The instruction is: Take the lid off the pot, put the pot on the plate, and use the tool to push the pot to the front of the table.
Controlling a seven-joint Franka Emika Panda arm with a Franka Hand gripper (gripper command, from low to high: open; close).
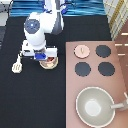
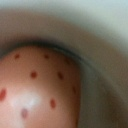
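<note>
Low over the pot [image 1: 50, 61], the gripper [image 1: 42, 55] sits at the left-centre of the exterior view, its white hand and blue block covering most of the pot's far side. Whether it is spread or clamped on the pot's rim cannot be told.

The wrist view is filled by a pinkish, red-spotted rounded shape [image 2: 37, 90] lying inside a pale curved wall [image 2: 100, 60], which reads as the pot's contents seen from very close. The pot appears to rest on the plate [image 1: 53, 65], whose pale rim peeks out around it, so the placing step looks to be either finishing or just done.

To do this well, the pot should sit centred within the plate's raised rim and stay level, so it neither tips nor drags the plate.

Further out, the lid [image 1: 81, 50] lies on the reddish-brown stove counter [image 1: 120, 75], beside the black burners [image 1: 103, 51], well apart from the pot. The tool [image 1: 18, 65] lies untouched on the black table [image 1: 35, 100], just to the exterior view's left of the gripper. A large grey sink [image 1: 95, 106] sits near the exterior view's bottom right.
</note>
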